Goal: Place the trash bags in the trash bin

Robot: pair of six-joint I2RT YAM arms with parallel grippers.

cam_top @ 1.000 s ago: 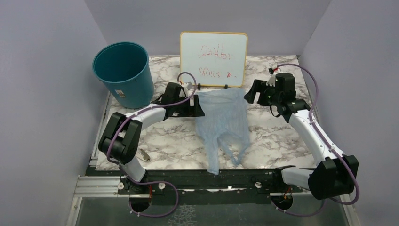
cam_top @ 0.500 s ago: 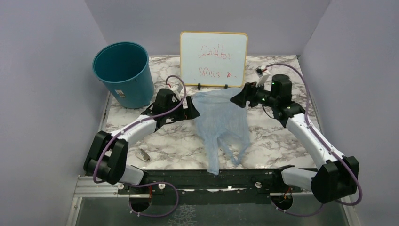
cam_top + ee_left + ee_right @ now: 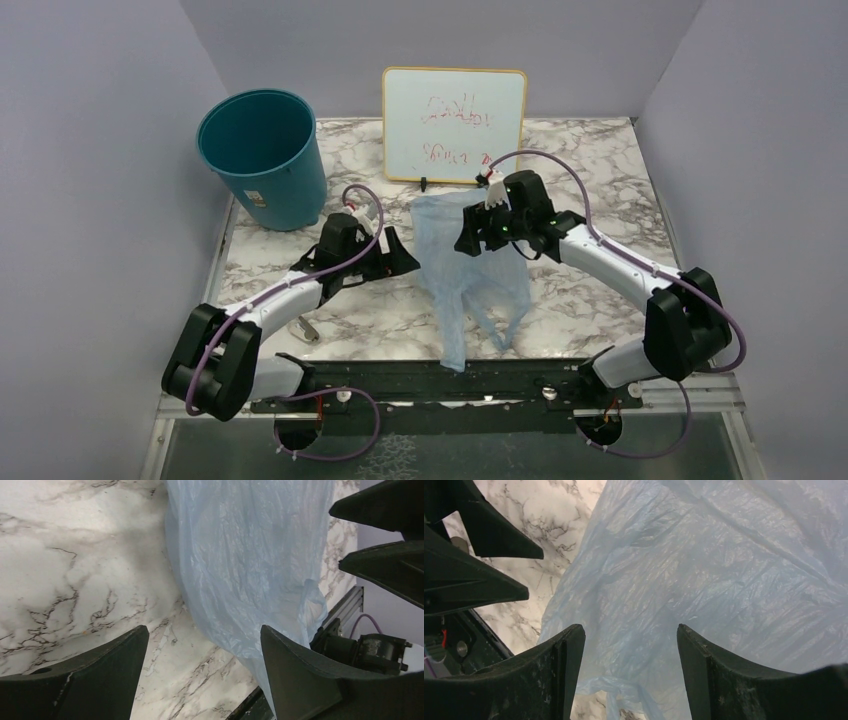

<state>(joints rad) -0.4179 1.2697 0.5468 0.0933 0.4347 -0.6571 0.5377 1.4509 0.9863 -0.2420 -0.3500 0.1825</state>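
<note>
While both arms reach in over the marble worktop (image 3: 600, 310), the light-blue trash bag (image 3: 472, 262) lies flat at its middle, handles trailing toward the near edge, top edge toward the whiteboard (image 3: 454, 124).

Near left on the worktop, beside the left arm's base, a small metal object (image 3: 307, 329), too small to identify.

Left gripper (image 3: 400, 256) sits low just left of the bag, jaws wide apart, nothing held. In the left wrist view (image 3: 202, 645) the bag's left edge runs between the two fingers and partly across the gap, plastic lying on the marble, not pinched. Right gripper's fingers show at that view's upper right.

Right gripper (image 3: 468, 236) hovers over the bag's upper part, jaws spread wide. Right wrist view (image 3: 630, 645) shows crinkled plastic filling the gap between the fingers and beyond; contact with the plastic cannot be told, no pinch visible. Left gripper's fingers show at upper left there.

Far left, the teal trash bin (image 3: 263, 157) stands upright, well apart from the bag, white label near its base.
</note>
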